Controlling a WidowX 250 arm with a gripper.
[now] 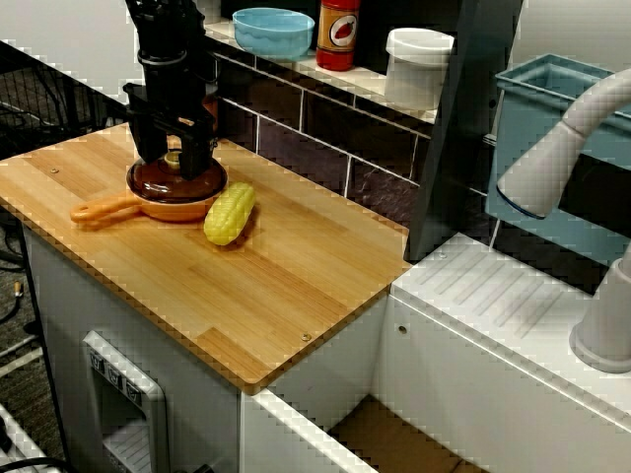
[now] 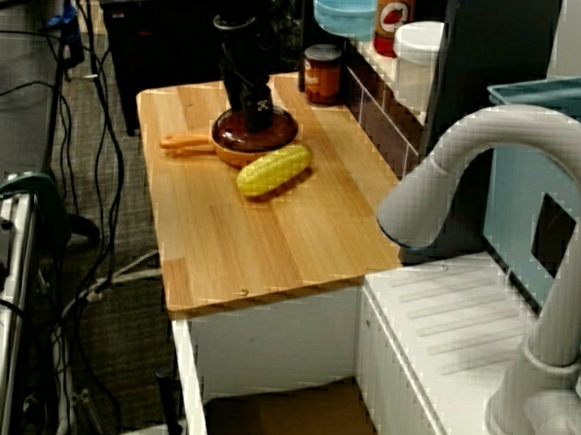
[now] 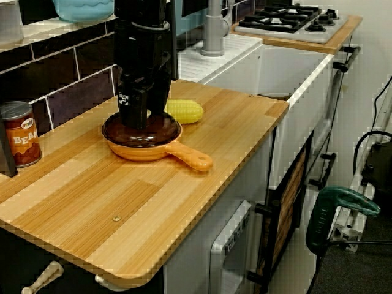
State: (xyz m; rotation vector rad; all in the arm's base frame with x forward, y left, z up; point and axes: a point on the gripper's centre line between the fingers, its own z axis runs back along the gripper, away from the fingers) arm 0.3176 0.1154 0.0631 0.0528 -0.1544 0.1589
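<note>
My black gripper (image 1: 175, 163) reaches straight down onto the dark brown lid (image 1: 158, 180) of an orange pan (image 1: 179, 210), whose handle points to the left in the front view. Its fingers straddle a pale knob at the lid's centre, also seen in the view from the counter's end at the gripper (image 3: 142, 114). The fingers are open, not closed on the knob. A yellow corn cob (image 1: 229, 213) lies against the pan's right side. In the view over the tap, the gripper (image 2: 255, 113) sits on the lid (image 2: 277, 131), with the corn (image 2: 272, 170) in front.
The wooden counter (image 1: 286, 286) ends at a white drainer (image 1: 493, 296) with a grey tap (image 2: 523, 239). A bean can (image 3: 18, 133) stands by the tiled back wall. On the ledge above are a blue bowl (image 1: 273, 32), a red bottle (image 1: 337, 34) and a white tub (image 1: 418, 67).
</note>
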